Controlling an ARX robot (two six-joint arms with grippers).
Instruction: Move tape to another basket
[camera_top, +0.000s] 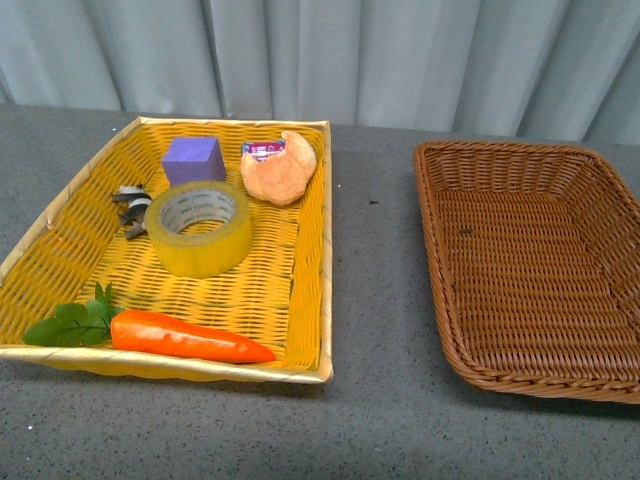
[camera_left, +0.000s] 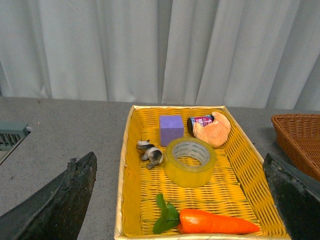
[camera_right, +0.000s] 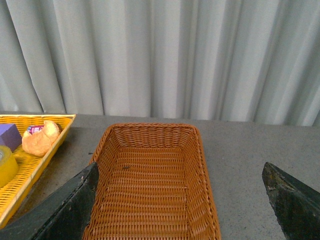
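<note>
Two baskets sit apart. The tape (camera_top: 199, 228) lies flat in the middle of the yellow basket (camera_top: 70, 262), on the left, while the brown basket (camera_top: 530, 265) stands right. The left gripper (camera_left: 179, 156) and right gripper (camera_right: 180, 165) both gape wide.

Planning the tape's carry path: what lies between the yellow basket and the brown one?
Only bare grey tabletop, with one tiny speck, lies between the yellow basket and the brown basket; the front view shows it.
</note>
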